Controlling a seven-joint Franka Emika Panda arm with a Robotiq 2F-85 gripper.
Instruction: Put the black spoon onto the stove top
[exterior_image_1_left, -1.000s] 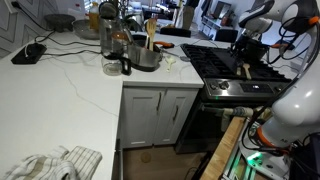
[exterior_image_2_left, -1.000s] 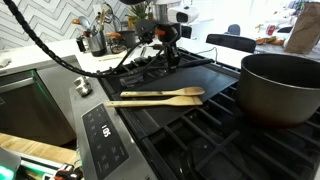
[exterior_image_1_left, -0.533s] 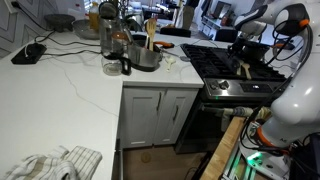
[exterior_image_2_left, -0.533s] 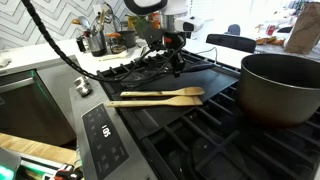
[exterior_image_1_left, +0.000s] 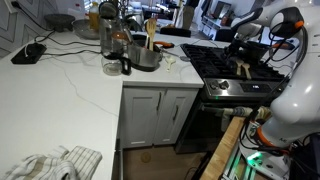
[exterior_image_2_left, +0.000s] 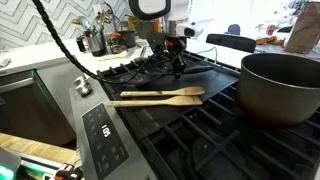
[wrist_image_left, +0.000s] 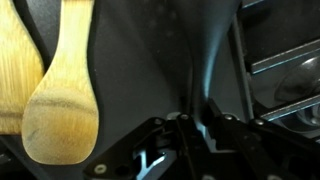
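**Spotter:** Where is the black spoon?

**Operator:** In my pincer (exterior_image_2_left: 178, 52), as far as I can judge. The jaws look closed on a thin dark handle. The black spoon (exterior_image_2_left: 181, 68) extends sideways from them, long axis nearly level, with its lower end at or just above the flat dark plate of the stove top (exterior_image_2_left: 205, 78). I cannot tell whether it touches.

**Spotter:** What does the next move turn on?

**Operator:** Down, not sideways. The stove top lies directly beneath the spoon, so I would lower, lay the handle down and let go.

**Spotter:** Counts?

**Operator:** One arm and one black spoon. Two wooden utensils (exterior_image_2_left: 157, 96) lie side by side nearer the knob row, apart from the spoon. One large pot (exterior_image_2_left: 283, 88) stands well off to the side.
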